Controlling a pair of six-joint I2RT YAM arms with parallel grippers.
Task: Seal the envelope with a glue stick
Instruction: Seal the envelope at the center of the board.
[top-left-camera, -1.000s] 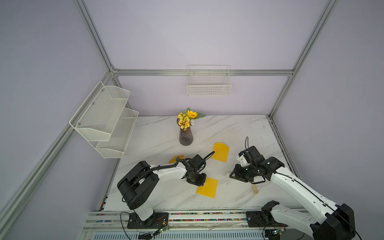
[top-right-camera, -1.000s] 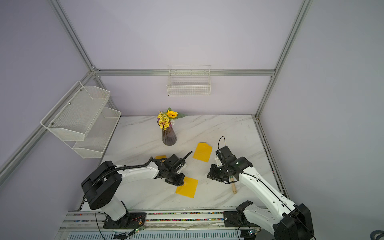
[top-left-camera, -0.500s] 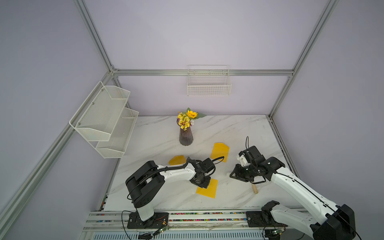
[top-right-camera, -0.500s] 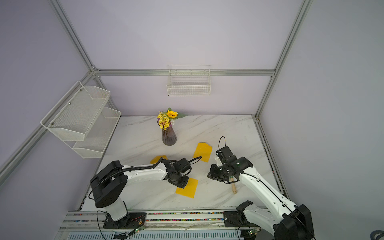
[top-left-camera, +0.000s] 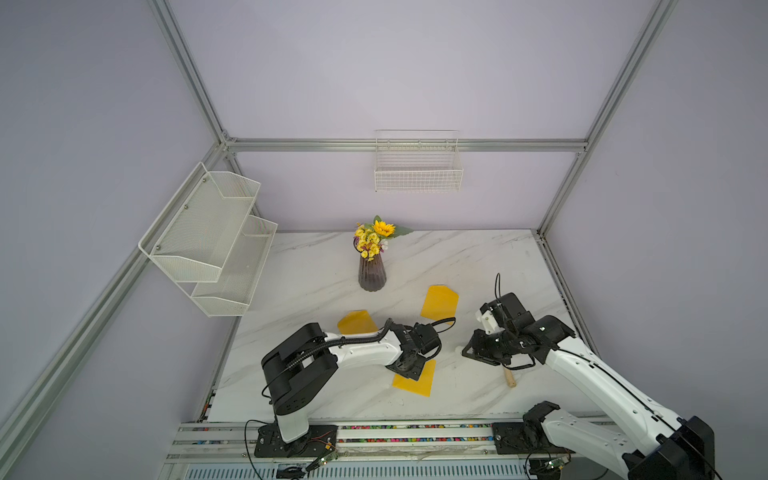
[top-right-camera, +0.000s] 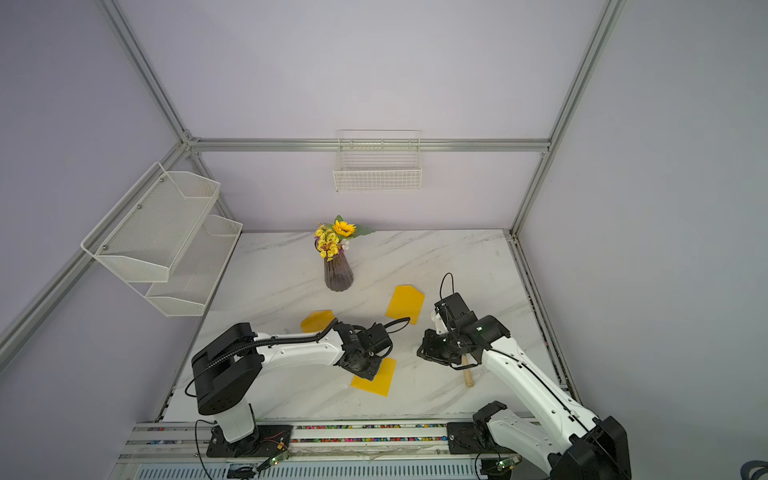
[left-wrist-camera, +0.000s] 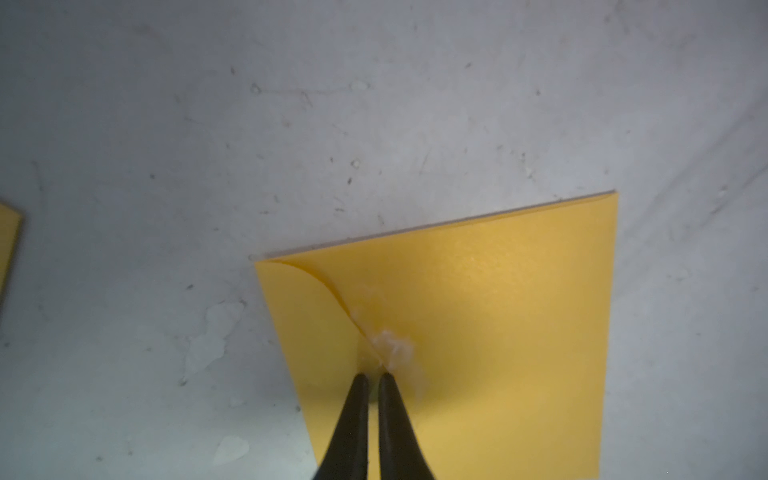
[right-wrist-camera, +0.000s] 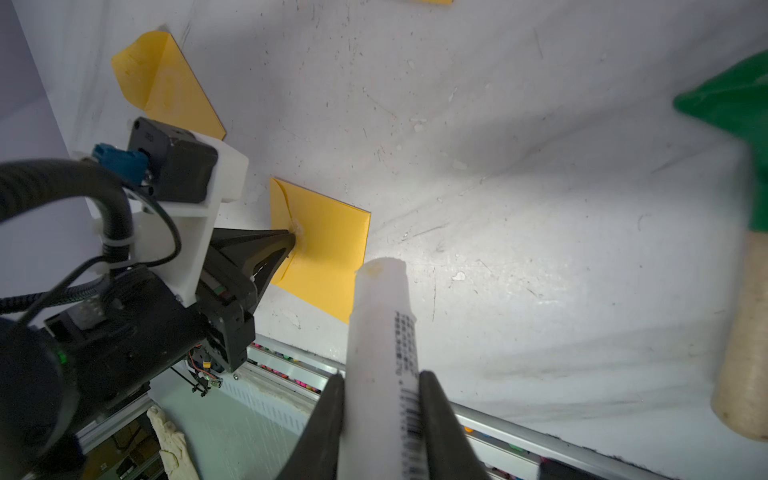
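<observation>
The envelope (left-wrist-camera: 478, 316) is yellow and lies flat on the desk (left-wrist-camera: 374, 124), under the left arm. Its flap is folded over. A white blob of glue (left-wrist-camera: 392, 351) sits right at the flap's edge. The left pincer (left-wrist-camera: 373, 377) has its two tips pressed together with nothing between them, and it pokes down on the flap just by the glue.

I think this is the pressing step. To do it well, push straight down, not too hard. Then slide along the flap edge so all of it sticks and the paper does not wrinkle.

To the right, the right pincer (right-wrist-camera: 382, 376) pinches the glue stick (right-wrist-camera: 380, 316) above the desk, apart from the envelope. Farther right lies a green rake (right-wrist-camera: 739, 116).
</observation>
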